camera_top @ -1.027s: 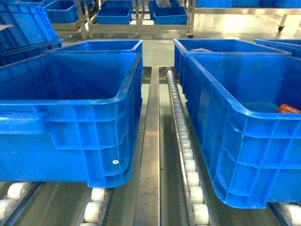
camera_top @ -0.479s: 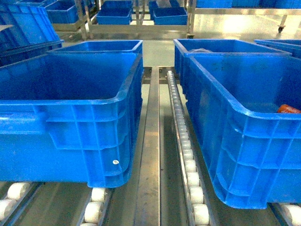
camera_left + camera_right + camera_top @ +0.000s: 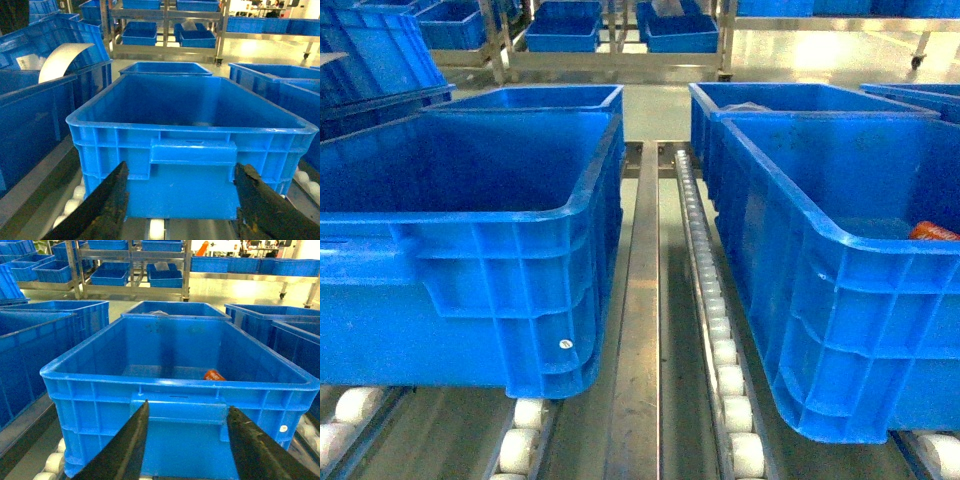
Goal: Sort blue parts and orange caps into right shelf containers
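Note:
Two large blue containers stand side by side on the roller shelf. The left one (image 3: pixel 470 215) shows a bare interior. The right one (image 3: pixel 820 250) holds an orange cap (image 3: pixel 932 231), which the right wrist view shows lying on the floor of the container (image 3: pixel 214 375). No blue parts are in view. My left gripper (image 3: pixel 182 167) is open just short of the left container's near wall (image 3: pixel 192 185). My right gripper (image 3: pixel 188 406) is open in front of the right container's near wall (image 3: pixel 185 440). Neither holds anything, and neither shows in the head view.
A roller track (image 3: pixel 715 300) and a steel rail (image 3: pixel 638 300) run between the two containers. More blue crates (image 3: pixel 800 100) stand behind and to both sides. A metal rack (image 3: pixel 610 40) with small bins is at the back. A curled white sheet (image 3: pixel 62 57) sits in a crate at the left.

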Available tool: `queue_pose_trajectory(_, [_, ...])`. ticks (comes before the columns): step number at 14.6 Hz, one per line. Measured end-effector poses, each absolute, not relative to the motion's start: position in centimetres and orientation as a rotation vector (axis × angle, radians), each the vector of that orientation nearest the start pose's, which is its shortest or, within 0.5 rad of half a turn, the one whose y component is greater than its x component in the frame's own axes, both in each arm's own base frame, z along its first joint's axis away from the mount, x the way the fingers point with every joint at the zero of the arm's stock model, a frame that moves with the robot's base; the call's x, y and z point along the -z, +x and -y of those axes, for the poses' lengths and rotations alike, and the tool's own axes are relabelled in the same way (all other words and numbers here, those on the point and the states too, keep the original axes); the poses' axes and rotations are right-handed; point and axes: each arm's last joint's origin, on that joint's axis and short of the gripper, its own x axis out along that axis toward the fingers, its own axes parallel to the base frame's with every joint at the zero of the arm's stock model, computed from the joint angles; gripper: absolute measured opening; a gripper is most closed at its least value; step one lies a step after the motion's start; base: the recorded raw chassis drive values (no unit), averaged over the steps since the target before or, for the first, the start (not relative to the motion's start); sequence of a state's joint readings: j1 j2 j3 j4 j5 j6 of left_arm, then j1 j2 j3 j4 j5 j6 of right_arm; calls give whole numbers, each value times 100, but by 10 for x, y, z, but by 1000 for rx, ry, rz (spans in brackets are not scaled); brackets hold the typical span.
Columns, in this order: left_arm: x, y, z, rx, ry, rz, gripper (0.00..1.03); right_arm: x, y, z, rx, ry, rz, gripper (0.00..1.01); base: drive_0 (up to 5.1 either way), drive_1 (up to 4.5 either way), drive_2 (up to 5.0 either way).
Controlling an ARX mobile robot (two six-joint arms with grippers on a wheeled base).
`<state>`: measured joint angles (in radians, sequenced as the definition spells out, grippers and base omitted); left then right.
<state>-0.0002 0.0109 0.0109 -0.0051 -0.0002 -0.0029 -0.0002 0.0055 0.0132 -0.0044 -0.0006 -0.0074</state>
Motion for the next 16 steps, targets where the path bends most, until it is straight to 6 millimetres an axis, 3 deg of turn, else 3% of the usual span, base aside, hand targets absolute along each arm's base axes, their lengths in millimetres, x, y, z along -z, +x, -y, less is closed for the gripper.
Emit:
queue_pose_trajectory(4, [-166, 98, 0, 0, -3, -5, 95, -167, 97, 0, 0, -7, 3, 85, 0, 0, 0])
queue_pose_trajectory(5, [-166, 98, 0, 0, 0, -5, 100, -167, 97, 0, 0, -8, 3, 94, 0, 0, 0])
queue_pose_trajectory(6, [-166, 98, 0, 0, 0, -5, 97, -167, 97, 0, 0, -7, 3, 100, 0, 0, 0])
queue_pose_trajectory(16, [-166, 98, 0, 0, 0, -5, 98, -167, 97, 0, 0, -7, 3, 98, 0, 0, 0])
